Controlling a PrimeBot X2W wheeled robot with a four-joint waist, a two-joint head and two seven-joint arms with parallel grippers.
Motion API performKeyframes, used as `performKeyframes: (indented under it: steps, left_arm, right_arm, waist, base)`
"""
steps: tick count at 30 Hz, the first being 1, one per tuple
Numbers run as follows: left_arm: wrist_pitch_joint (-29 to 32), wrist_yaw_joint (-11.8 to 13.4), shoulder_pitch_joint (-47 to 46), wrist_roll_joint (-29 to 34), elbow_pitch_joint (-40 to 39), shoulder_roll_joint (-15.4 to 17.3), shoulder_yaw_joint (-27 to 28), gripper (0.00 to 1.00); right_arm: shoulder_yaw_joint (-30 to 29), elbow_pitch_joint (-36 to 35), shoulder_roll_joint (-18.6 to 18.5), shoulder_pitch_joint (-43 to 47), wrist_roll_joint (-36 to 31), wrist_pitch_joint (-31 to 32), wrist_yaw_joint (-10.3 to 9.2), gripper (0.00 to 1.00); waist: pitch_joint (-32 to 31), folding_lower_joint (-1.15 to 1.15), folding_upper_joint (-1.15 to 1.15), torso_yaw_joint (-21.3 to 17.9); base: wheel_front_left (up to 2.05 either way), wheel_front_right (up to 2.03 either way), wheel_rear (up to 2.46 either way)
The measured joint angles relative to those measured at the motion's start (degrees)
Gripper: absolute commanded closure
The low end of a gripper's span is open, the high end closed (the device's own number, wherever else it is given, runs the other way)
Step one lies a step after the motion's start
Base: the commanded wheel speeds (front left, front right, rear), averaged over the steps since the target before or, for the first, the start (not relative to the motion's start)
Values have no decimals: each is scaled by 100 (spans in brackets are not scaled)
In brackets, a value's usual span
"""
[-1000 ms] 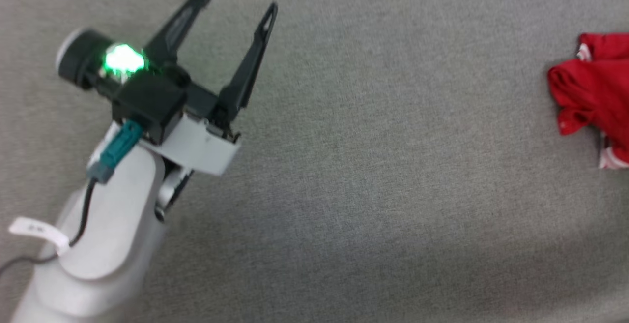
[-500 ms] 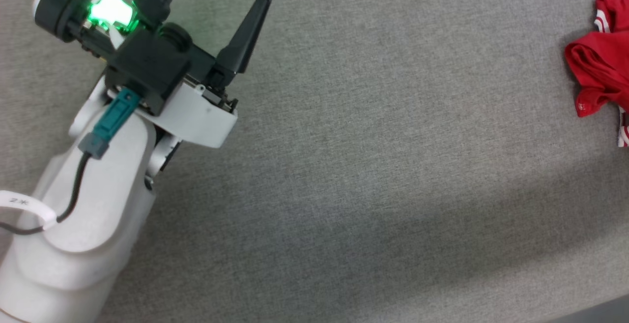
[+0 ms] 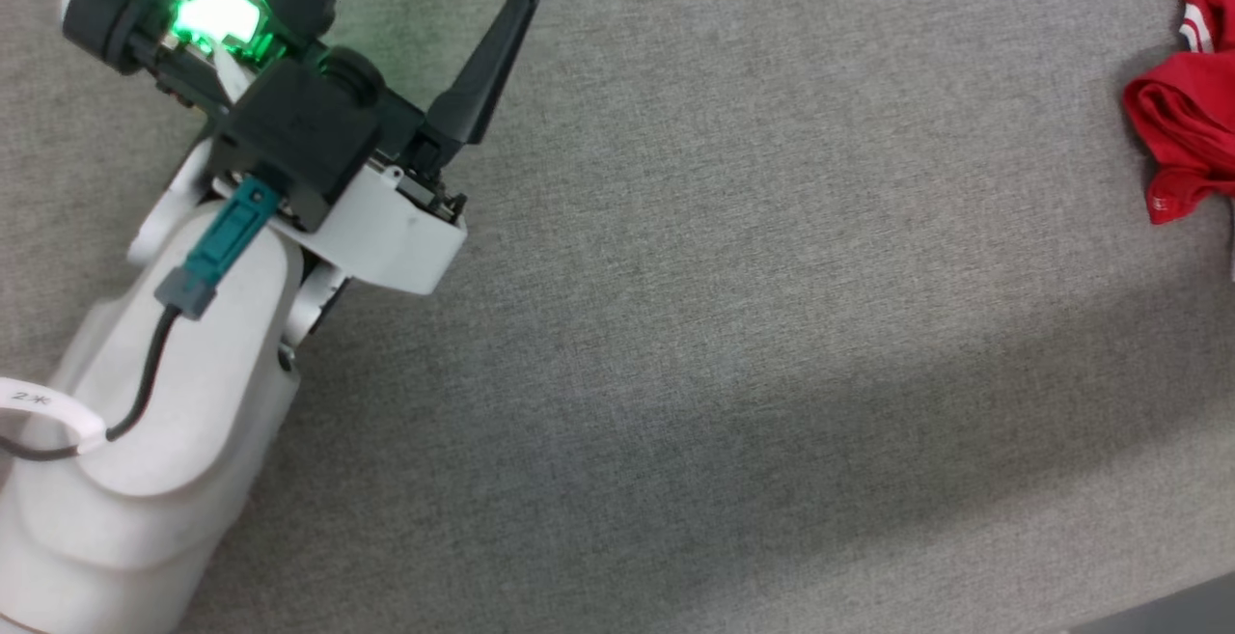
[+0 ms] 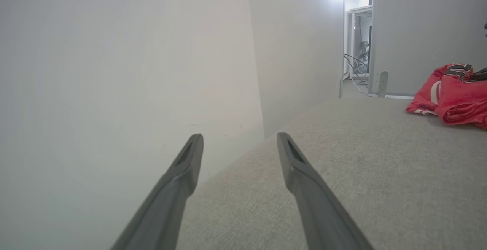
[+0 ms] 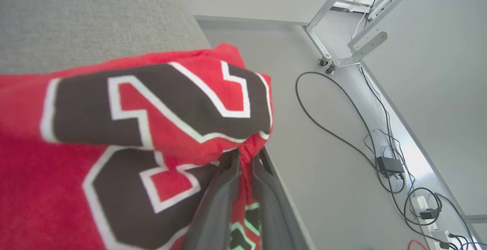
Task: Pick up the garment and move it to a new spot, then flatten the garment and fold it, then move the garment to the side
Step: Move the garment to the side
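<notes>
Clamping a fold of the garment [image 5: 152,109], the right fingers [image 5: 217,212] meet; left fingers [image 4: 179,181] stand spread, well away.

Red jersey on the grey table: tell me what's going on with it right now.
The robot's right pincer is shut on a fold of the red jersey, which sits bunched up near the edge of the grey table, with its black number print turned toward the right wrist camera. The left pincer hangs open and empty above a bare part of the table, well apart from the cloth. The jersey is not yet flattened or folded.
</notes>
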Motion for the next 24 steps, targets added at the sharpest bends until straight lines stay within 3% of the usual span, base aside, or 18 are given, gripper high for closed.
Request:
performKeyframes:
  steps: [5, 6, 7, 8, 16, 24]
  left_arm:
    - [0, 10, -2, 13, -14, 1, 18, 0]
    - [0, 13, 2, 12, -10, -7, 29, 0]
    - [0, 22, 9, 10, -9, -19, 38, 0]
    - [0, 31, 16, 9, -8, -34, 48, 0]
    - [0, 159, 433, -85, 9, -266, 286, 0]
    - [0, 247, 1421, -246, 178, -621, 753, 0]
  right_arm:
    - [-164, 113, 4, -87, -196, -130, 0, 100]
    - [-189, 132, 4, -90, -235, -142, 0, 94]
    - [-213, 151, 4, -92, -281, -142, 0, 62]
    - [-256, 166, 4, -98, -307, -143, 0, 0]
    - [-316, 174, 73, -146, -407, -275, 0, 0]
    - [393, -114, 448, 202, -63, -240, 0, 0]
  waist:
    - [-12, 0, 0, 49]
    - [-28, 0, 0, 60]
    - [-49, 0, 0, 72]
    - [-73, 0, 0, 85]
    - [-454, 0, 0, 201]
    - [-1110, 0, 0, 379]
  base:
    - [0, 0, 0]
    - [0, 0, 0]
    - [0, 0, 0]
    - [0, 0, 0]
    - [0, 0, 0]
    - [0, 0, 0]
